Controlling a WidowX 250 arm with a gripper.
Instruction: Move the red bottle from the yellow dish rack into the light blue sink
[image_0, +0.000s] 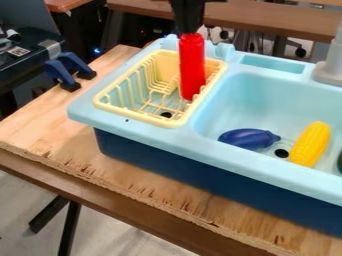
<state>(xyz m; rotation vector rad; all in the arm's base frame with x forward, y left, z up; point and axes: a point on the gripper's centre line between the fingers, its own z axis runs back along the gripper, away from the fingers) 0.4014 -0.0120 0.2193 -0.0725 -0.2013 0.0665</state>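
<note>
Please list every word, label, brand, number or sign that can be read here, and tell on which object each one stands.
No word, brand or number can be read.
Small square label, similar to a QR code, on the dark equipment at left: too small to read.
Red bottle, yellow rack, toy sink, purple eggplant and yellow corn: no print seen.
</note>
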